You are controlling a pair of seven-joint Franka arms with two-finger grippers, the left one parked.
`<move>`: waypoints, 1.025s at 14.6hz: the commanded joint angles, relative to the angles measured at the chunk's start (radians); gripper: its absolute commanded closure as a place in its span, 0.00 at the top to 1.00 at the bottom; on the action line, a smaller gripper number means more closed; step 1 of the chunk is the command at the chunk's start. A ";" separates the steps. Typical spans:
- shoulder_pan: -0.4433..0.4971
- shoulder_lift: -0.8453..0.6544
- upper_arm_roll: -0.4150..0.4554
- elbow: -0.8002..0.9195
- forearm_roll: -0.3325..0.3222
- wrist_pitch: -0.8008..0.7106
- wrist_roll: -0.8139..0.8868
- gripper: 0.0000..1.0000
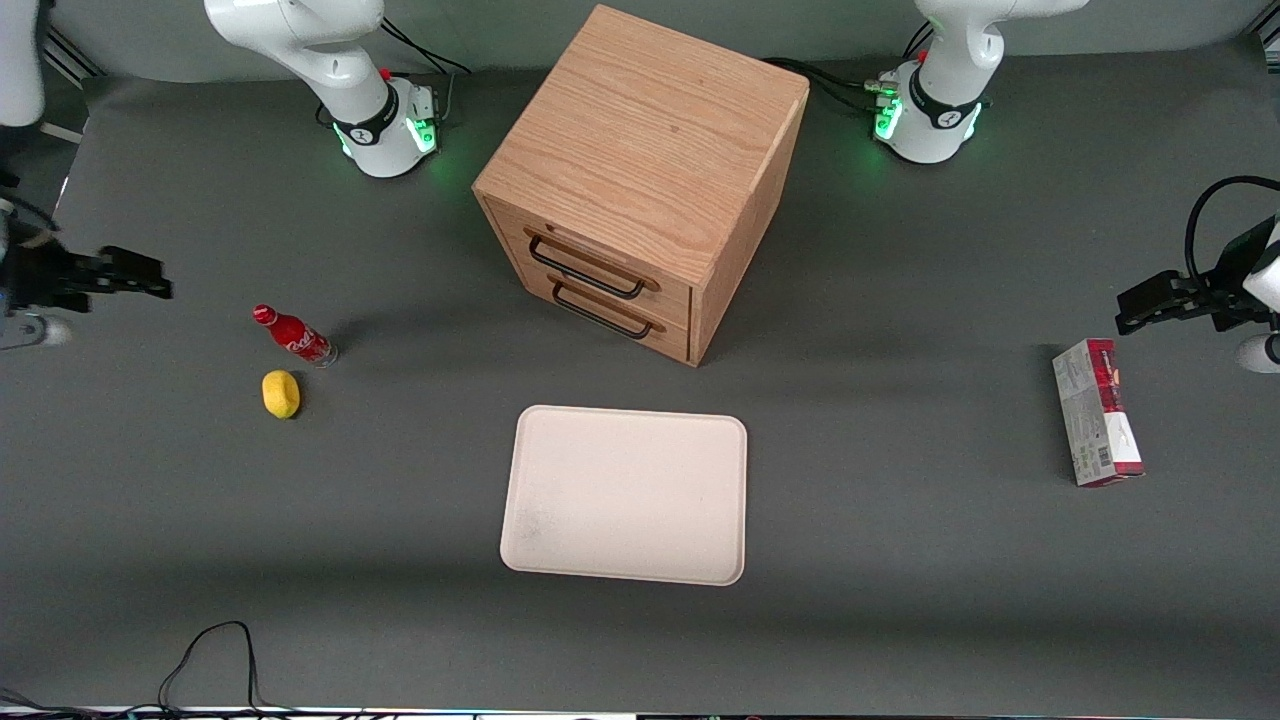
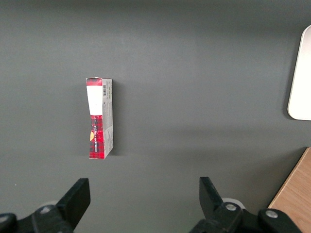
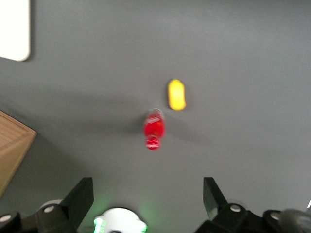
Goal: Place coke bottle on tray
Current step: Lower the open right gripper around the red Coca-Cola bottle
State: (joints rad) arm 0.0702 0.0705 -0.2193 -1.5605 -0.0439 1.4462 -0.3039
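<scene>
Bottle (image 1: 293,336) is standing upright beside the lemon (image 1: 281,393), well apart from your claw (image 1: 140,280), which is hovering spread and empty, nearer the surface's edge.

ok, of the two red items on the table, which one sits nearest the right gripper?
The coke bottle, beside the lemon at the working arm's end. The gripper hangs open close by it; the red-and-white carton lies toward the parked arm's end.

The grey table (image 1: 900,600) is occupied by a tray (image 1: 625,495), cabinet (image 1: 640,180), coke bottle (image 1: 294,337), lemon (image 1: 281,394) and carton (image 1: 1096,412); the gripper (image 1: 150,280) is held above its working arm's end.
</scene>
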 commanded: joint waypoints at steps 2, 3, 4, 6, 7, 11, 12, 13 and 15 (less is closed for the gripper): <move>0.019 -0.076 -0.057 -0.106 -0.027 0.032 -0.072 1.00; 0.023 -0.118 -0.057 -0.172 -0.037 0.064 -0.060 1.00; 0.023 -0.165 -0.055 -0.253 -0.039 0.107 -0.055 1.00; 0.025 -0.269 -0.048 -0.442 -0.056 0.230 0.003 1.00; 0.026 -0.317 -0.045 -0.534 -0.057 0.296 0.009 1.00; 0.026 -0.402 -0.045 -0.739 -0.074 0.468 0.044 1.00; 0.026 -0.393 -0.040 -0.751 -0.074 0.500 0.051 1.00; 0.026 -0.388 -0.040 -0.763 -0.074 0.523 0.051 1.00; 0.026 -0.388 -0.040 -0.782 -0.074 0.549 0.051 1.00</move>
State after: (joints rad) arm 0.0847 -0.2918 -0.2589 -2.3089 -0.0961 1.9606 -0.2878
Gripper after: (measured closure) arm 0.000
